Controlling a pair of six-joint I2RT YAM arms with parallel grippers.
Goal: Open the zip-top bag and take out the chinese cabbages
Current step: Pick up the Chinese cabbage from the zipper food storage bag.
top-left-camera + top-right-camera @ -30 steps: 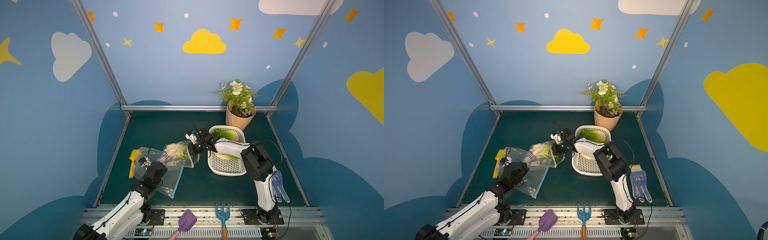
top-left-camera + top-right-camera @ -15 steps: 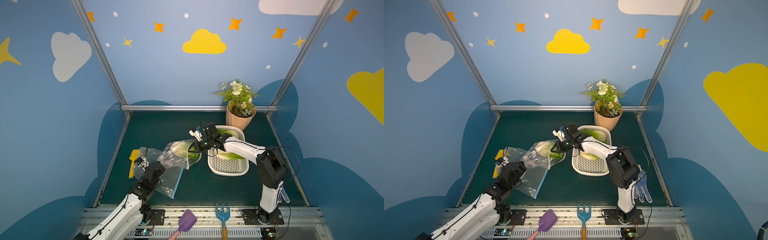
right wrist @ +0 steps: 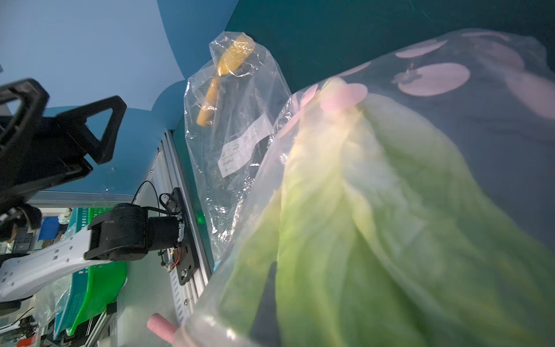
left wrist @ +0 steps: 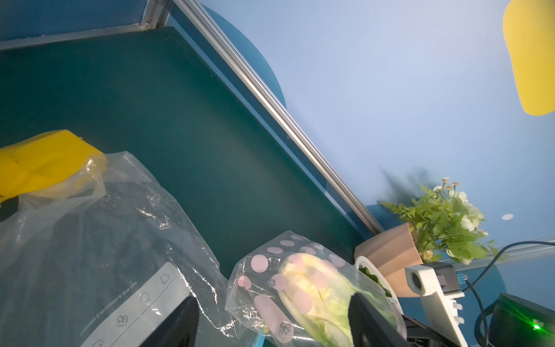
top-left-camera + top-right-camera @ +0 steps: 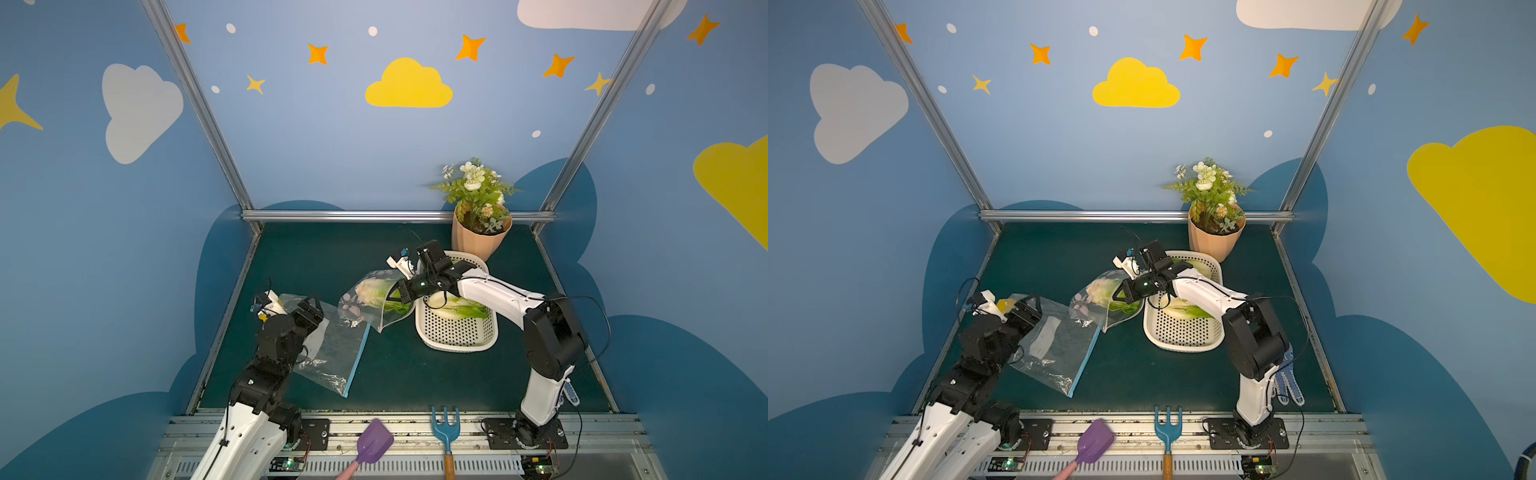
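Ana: What was the right gripper (image 5: 398, 296) doing?

Ben: Its jaws were pressed together at the leafy end of a chinese cabbage (image 5: 372, 291) that sat inside a pink-dotted bag (image 5: 353, 311). The wrist view was blurred there, so I couldn't tell whether it pinched the leaves directly or through the film.

Ana: And where was that bundle?

Ben: It was held up just beside the left rim of the white basket (image 5: 457, 338), with the pale stem end pointing away from the gripper. The bag's lower corner hung near the blue strip (image 5: 356, 365) of a clear zip-top bag (image 5: 332, 357).

Ana: The other cabbages?

Ben: One cabbage head (image 5: 453, 309) lay in the basket under the right arm. More green leaf (image 5: 1196, 266) showed at the basket's far end.

Ana: And the left gripper (image 5: 309, 308)?

Ben: Its fingers stood wide apart with nothing between them. It hung over the far end of the clear zip-top bag, which lay flat on the green table (image 5: 332, 257). A yellow scoop (image 4: 39, 159) lay partly under that bag's corner, beside the gripper.

Ana: Further out?

Ben: A potted plant (image 5: 478, 241) stood in the far right corner, just behind the basket. A purple shovel (image 5: 374, 442) and a blue fork (image 5: 445, 428) rested on the front rail. A dotted glove (image 5: 1289, 384) lay by the right arm's base.
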